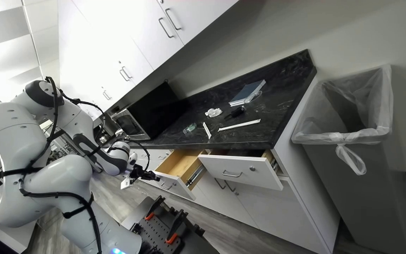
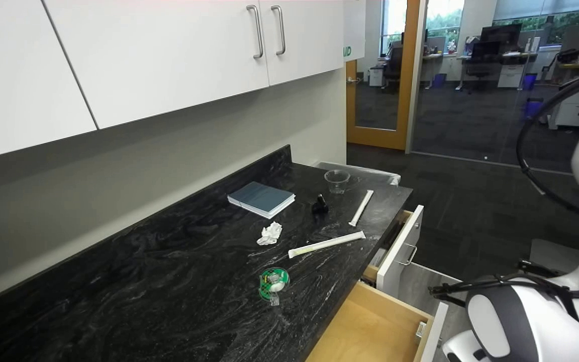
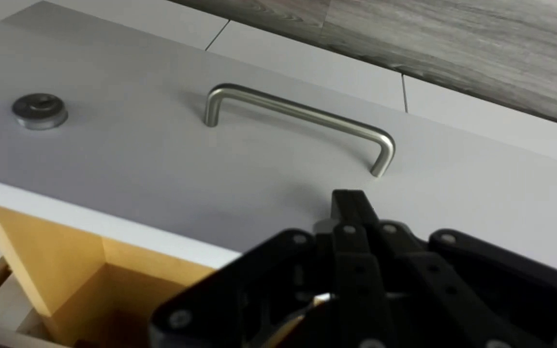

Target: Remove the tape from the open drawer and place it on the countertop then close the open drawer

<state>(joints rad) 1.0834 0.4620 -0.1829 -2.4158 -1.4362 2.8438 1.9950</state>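
Black counter (image 2: pixel 169 281) is running along a grey wall (image 2: pixel 143 151) under white upper cabinets (image 2: pixel 184 45). Jaws are meeting with no gap, gripping nothing, and are pointing at the front of the open drawer (image 3: pixel 128 164), near its bar handle (image 3: pixel 302 112). Can't tell if they're touching it. Drawer is sticking out, showing light wood inside; neighbouring drawer (image 1: pixel 240 167) is hanging partly out too. Green tape (image 2: pixel 273 281) is lying on the counter, a white strip (image 2: pixel 327 245) lying near it. Farther along the counter, crumpled paper (image 2: pixel 270 234), a small black item (image 2: pixel 320 205), a blue-grey book (image 2: pixel 262 196), another white strip (image 2: pixel 361 207) and a clear cup (image 2: pixel 337 182) are resting. Grey bin (image 1: pixel 361 197) with a translucent liner (image 1: pixel 351 134) is standing past the counter's end.
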